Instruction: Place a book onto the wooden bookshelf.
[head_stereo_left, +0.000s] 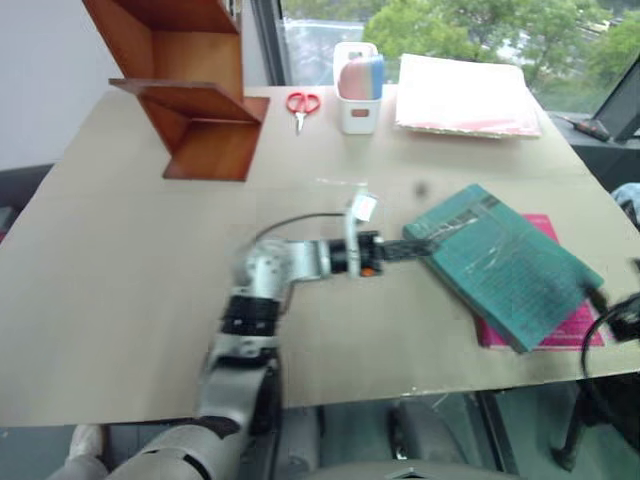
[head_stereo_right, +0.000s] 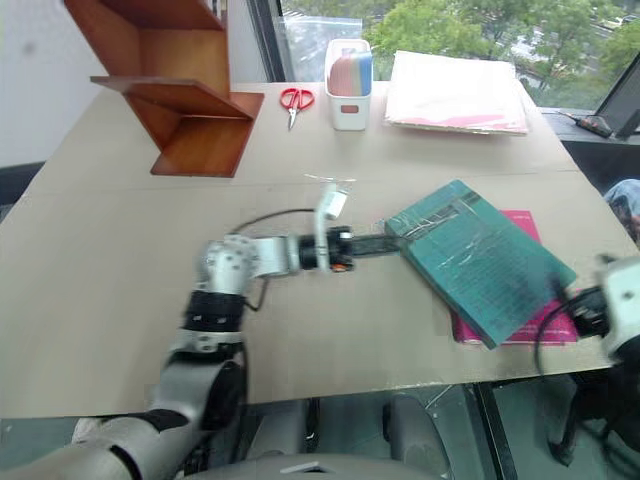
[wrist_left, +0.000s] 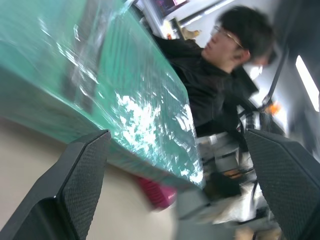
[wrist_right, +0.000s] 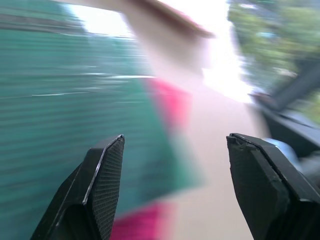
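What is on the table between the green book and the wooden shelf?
Just the left pincer beside the book; toward the wooden bookshelf it's bare table, per eye views.

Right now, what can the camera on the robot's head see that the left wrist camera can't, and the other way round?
Head view: the wooden bookshelf at the table's far left, red scissors, a white holder, a stack of pink-edged sheets, and the left gripper reaching toward the book's corner. Left wrist view: a person in dark clothing beyond the book. Both: the book lying atop the pink book, and the open left gripper.
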